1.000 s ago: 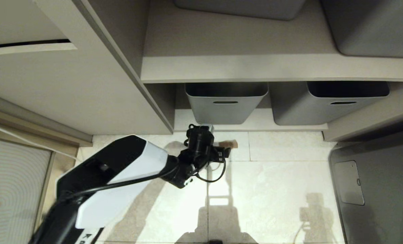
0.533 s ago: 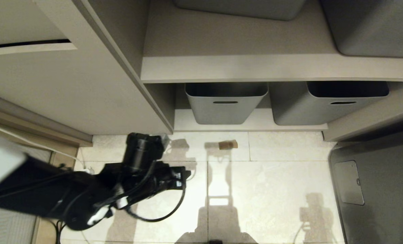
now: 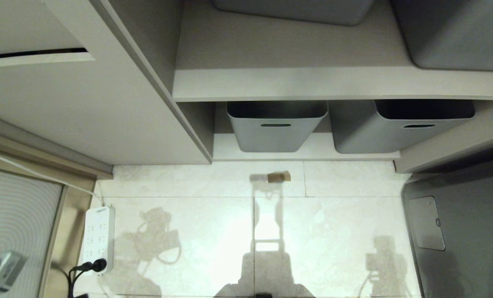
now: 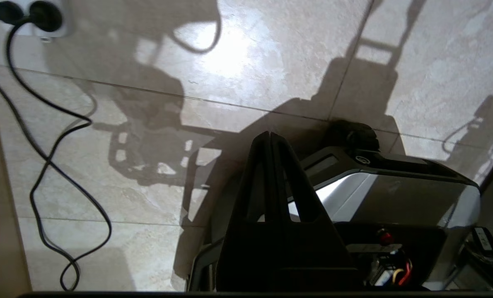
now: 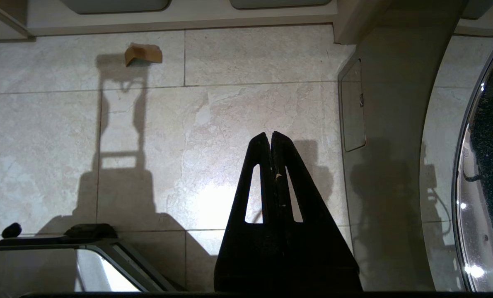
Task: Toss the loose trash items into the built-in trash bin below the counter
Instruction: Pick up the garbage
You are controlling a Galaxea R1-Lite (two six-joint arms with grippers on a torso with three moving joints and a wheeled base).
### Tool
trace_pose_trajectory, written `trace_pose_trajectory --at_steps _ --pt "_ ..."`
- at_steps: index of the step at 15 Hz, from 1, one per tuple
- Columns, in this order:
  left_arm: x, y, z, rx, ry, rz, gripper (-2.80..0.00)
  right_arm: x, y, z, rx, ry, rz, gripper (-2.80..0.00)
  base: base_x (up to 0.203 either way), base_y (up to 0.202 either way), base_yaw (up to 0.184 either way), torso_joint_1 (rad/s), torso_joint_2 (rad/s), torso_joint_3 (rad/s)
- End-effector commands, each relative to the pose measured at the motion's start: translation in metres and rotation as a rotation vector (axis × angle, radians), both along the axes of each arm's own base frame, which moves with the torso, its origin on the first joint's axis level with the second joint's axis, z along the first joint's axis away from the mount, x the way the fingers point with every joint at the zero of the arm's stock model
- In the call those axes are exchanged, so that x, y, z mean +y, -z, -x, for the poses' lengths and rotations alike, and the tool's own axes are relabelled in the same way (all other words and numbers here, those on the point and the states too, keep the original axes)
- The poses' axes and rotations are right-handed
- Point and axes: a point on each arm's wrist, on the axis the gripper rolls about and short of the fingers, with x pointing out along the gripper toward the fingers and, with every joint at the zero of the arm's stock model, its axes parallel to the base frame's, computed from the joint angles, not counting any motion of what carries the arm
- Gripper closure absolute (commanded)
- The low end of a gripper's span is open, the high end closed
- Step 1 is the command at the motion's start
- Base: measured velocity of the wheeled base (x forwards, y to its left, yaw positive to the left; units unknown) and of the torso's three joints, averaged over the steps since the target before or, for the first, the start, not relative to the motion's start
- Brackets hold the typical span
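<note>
Both my hands were closed on nothing: left hand (image 4: 270, 136) pulled in over my base, right hand (image 5: 270, 136) above the floor. Farther ahead lay the cardboard piece (image 5: 143, 54), nearer my right, long axis crosswise, before the grey tubs (image 3: 276, 126).

Tan cardboard piece (image 5: 143, 53) on floor tiles (image 5: 238, 120), beyond closed fingers (image 5: 279, 165).

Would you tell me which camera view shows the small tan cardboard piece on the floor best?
The right wrist view: the cardboard piece appears largest there, its fold visible. The head view shows it smaller, before the grey tubs. The left wrist view misses it.
</note>
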Motion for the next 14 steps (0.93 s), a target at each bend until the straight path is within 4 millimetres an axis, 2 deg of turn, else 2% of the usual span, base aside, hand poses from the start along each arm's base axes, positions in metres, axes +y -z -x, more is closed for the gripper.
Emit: trace_pose_trajectory --at_steps 1,4,6,9,14 --pt "0.011 0.007 0.049 -0.223 -0.068 0.016 0.00 0.000 0.000 0.000 0.001 -0.002 0.000 0.00 0.000 0.000 0.000 0.000 0.00 0.000" --pt "0.014 0.020 0.083 -0.450 -0.060 -0.081 0.00 0.000 0.000 0.000 0.001 0.000 0.000 0.00 0.000 0.000 0.000 0.000 0.00 0.000" --pt "0.014 0.029 0.097 -0.596 -0.047 -0.182 0.00 0.000 0.000 0.000 0.001 -0.001 -0.002 0.00 0.000 0.000 0.000 0.000 0.00 0.000" --pt "0.013 0.036 0.098 -0.581 -0.026 -0.290 0.00 0.000 0.000 0.000 -0.001 0.000 -0.003 0.00 0.000 0.000 0.000 0.000 0.00 0.000" --pt "0.013 0.037 0.098 -0.590 -0.031 -0.290 0.00 0.000 0.000 0.000 -0.002 0.000 -0.003 0.00 0.000 0.000 0.000 0.000 0.00 0.000"
